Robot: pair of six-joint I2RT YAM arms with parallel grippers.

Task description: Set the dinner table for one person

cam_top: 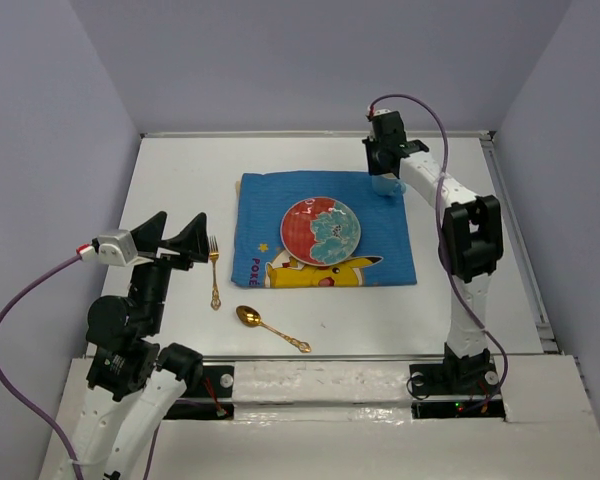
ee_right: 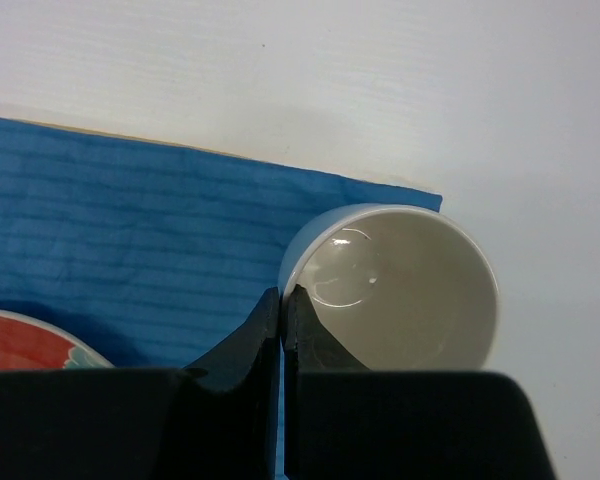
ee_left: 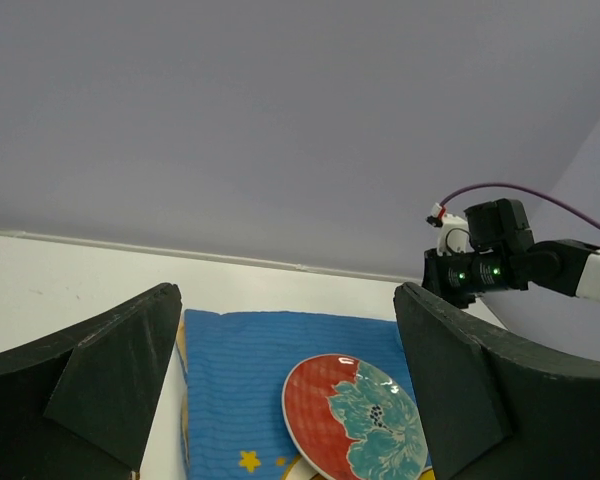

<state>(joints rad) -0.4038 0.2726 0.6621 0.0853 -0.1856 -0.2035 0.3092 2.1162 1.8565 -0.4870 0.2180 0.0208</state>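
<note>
The white dinner table (cam_top: 180, 170) carries a blue Pikachu placemat (cam_top: 270, 205) with a red and teal plate (cam_top: 321, 231) on it. My right gripper (cam_top: 385, 170) is shut on the rim of a pale blue cup (cam_top: 388, 186) at the mat's far right corner. In the right wrist view one finger is inside the cup (ee_right: 410, 290) and one is outside, with the gripper (ee_right: 282, 295) pinching the wall. My left gripper (cam_top: 180, 240) is open and empty, above the table left of the mat. A gold fork (cam_top: 214, 270) lies just right of it.
A gold spoon (cam_top: 270, 328) lies at an angle near the front edge, below the mat. In the left wrist view the plate (ee_left: 355, 420) and mat (ee_left: 240, 370) show between the open fingers, with the right arm (ee_left: 490, 265) beyond. Grey walls enclose the table.
</note>
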